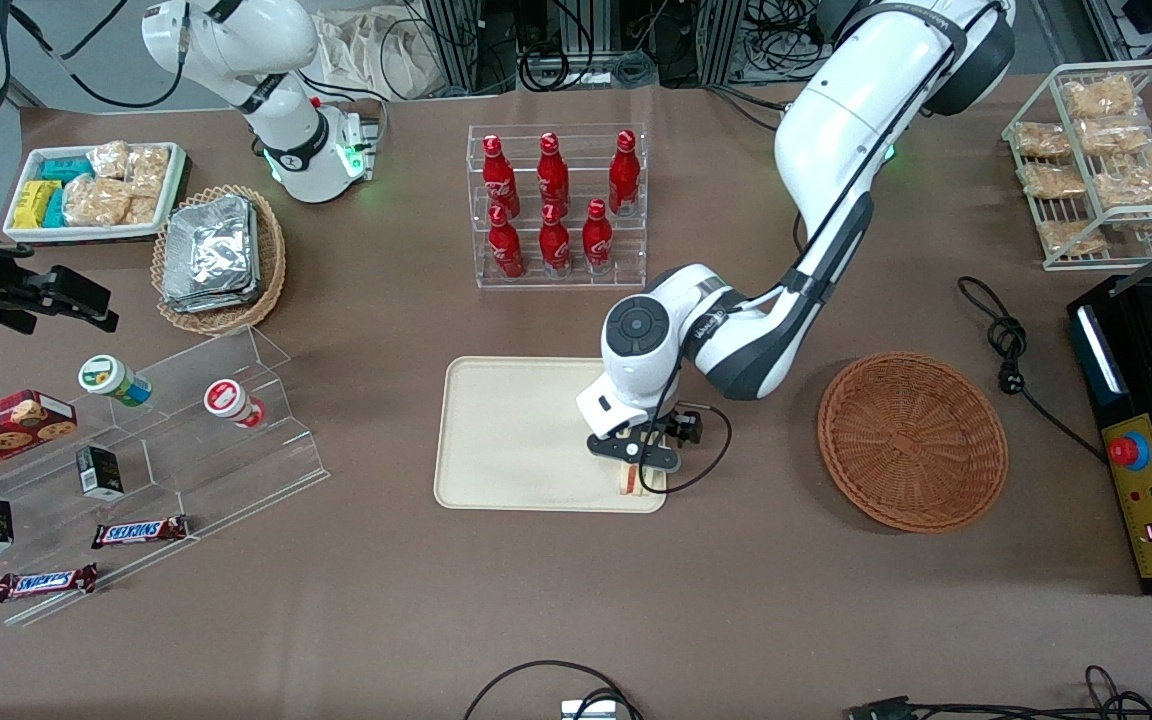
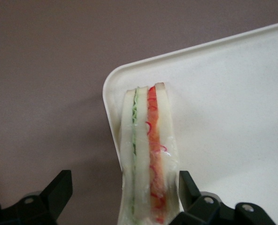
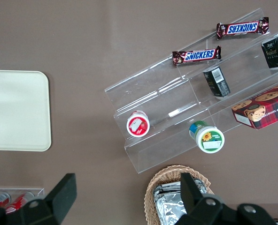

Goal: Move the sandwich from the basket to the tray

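Table w/ brown cover holds everything; biggest task item is the tray, cream rectangle near the middle, then the basket, round reddish wicker, sitting toward the working arm's end and looking empty. Working arm reaches down over the tray's corner nearest the basket & front cam. Gripper is low over that corner; in wrist view its two black fingers stand apart w/ the sandwich between them, one finger about at the wrap, the other clearly off it, so it reads as opened, not clamped. Sandwich stands on edge, filling stripes (green, red-orange) facing up at the wrist cam, long axis running straight out from between the fingers toward the tray's rounded corner. It sits right at the rim: whether fully inside or partly on the rim, can't tell. Judgement: placement basically done; next move prob a straight lift, and since the wedge is directly under the gripper & narrow on edge, a brush from a finger could tip it.
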You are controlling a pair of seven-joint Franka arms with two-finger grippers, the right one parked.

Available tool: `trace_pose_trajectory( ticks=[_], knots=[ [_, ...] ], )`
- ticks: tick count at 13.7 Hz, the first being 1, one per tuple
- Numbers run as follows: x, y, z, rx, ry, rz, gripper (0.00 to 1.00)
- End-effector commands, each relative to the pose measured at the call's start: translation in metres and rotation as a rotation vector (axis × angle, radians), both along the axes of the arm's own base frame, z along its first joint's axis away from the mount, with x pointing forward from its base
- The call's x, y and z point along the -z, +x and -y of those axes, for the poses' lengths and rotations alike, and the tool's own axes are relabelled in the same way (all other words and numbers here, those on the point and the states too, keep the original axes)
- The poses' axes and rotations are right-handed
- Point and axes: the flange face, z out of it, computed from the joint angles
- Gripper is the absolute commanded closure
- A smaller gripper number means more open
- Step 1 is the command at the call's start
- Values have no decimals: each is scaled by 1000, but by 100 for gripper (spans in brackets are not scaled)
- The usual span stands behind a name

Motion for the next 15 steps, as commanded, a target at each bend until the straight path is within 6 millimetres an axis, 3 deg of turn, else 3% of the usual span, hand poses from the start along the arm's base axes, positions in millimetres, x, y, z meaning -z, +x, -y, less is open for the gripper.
trace_pose_trajectory(
  ticks=[1,2,4,6,8,10,15],
  knots=[
    [-21,5,-2,-29,-23,21,0],
    [-37,10,-8,-63,-49,24,0],
    [-87,25,-31,-145,-119,37,0],
    [-136,40,-66,-237,-164,51,0],
    [-177,55,-114,-335,-203,59,0],
    [-211,62,-177,-431,-208,76,0],
    [-294,49,-297,-448,-160,34,0]
  ],
)
